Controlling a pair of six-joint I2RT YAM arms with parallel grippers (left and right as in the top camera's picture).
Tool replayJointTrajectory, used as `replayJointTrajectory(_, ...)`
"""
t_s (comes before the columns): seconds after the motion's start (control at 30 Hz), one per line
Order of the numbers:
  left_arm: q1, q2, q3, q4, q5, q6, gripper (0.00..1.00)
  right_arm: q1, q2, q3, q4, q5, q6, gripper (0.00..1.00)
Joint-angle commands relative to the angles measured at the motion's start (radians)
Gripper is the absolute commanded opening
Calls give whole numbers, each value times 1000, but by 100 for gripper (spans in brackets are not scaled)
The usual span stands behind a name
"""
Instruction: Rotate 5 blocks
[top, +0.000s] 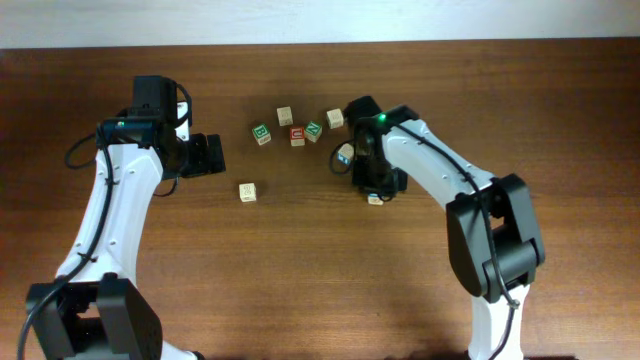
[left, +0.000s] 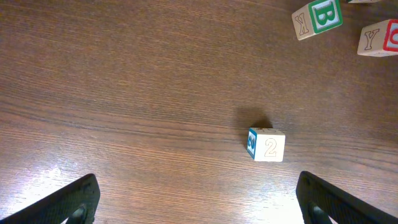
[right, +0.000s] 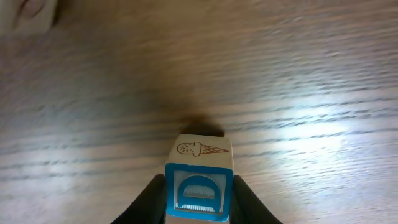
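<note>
My right gripper (right: 199, 202) is opening around a blue-faced block (right: 199, 186) with an ice-cream cone printed on its pale upper side. Its black fingers (right: 152, 202) are at both flanks. From overhead this block (top: 375, 199) peeks out under the right gripper (top: 374, 190), low at the table. Another blue-faced block (top: 343, 153) lies just to its upper left. The green "V" block (top: 314, 131) and two pale blocks (top: 285, 116) (top: 335, 118) sit in the far cluster. A pale "2" block (left: 266, 144) with a blue side lies ahead of my open, empty left gripper (left: 199, 205).
A green "B" cube (top: 262, 133) and a red-faced cube (top: 297, 135) stand in the far cluster; both show at the top right of the left wrist view, the "B" cube (left: 318, 17) and the red cube (left: 379, 36). A blurred pale block (right: 34, 15) lies top left.
</note>
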Motion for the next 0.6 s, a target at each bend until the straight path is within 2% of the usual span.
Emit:
replayJointTrajectory(0.0,-3,6,14,-1,-10,-13,99,-18,16,18,-2,8,-39,30)
replayJointTrajectory(0.13,-3,6,14,-1,-10,-13,99,-14,16,18,-7,-14,-89,41)
replayJointTrajectory(0.27,-3,6,14,-1,-10,-13,99,-16,16,18,-16,-14,-165,49)
replayJointTrajectory(0.37,-3,6,14,-1,-10,-13,99,-16,16,18,-16,-13,-219,51)
replayJointTrajectory(0.57,-3,6,14,-1,-10,-13,99,-16,14,55,-26,-15,-224,51)
